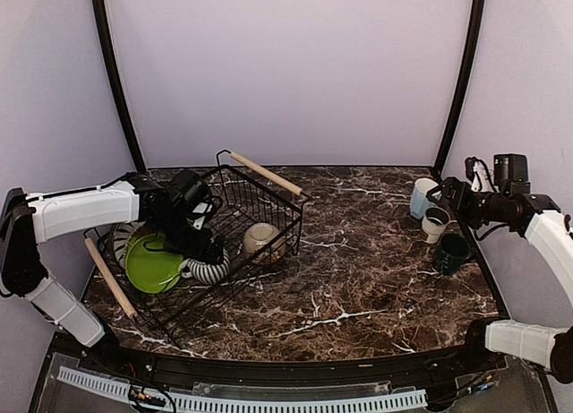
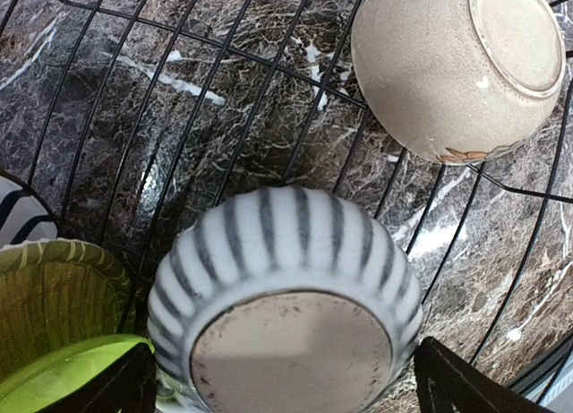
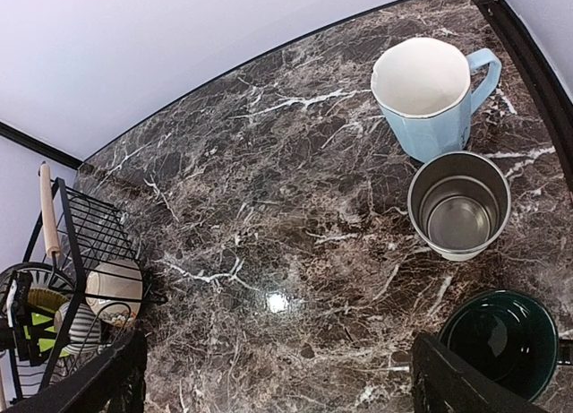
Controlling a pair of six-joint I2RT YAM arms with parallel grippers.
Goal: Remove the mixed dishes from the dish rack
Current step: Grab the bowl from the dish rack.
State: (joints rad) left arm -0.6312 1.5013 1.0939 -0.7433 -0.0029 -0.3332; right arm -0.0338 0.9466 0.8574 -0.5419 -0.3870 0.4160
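The dish rack (image 1: 269,191), a black wire basket with wooden handles, stands at the left. In it are the lime green plate (image 1: 152,262), the olive-yellow plate (image 2: 54,283), the striped plate (image 2: 11,211), the cream bowl (image 1: 262,241) and the striped mug (image 2: 286,252), which is bottom up. My left gripper (image 2: 288,388) is open, its fingers (image 2: 452,382) close on either side of the mug; I cannot tell if they touch it. My right gripper (image 3: 286,386) hangs open over bare table beside the light blue cup (image 3: 430,95), small white cup (image 3: 458,205) and dark teal mug (image 3: 501,341).
The three cups stand close together at the table's right edge (image 1: 479,261). A black frame post (image 1: 457,81) rises behind them, another post (image 1: 116,81) behind the rack. Dark marble table (image 1: 358,270) lies between rack and cups.
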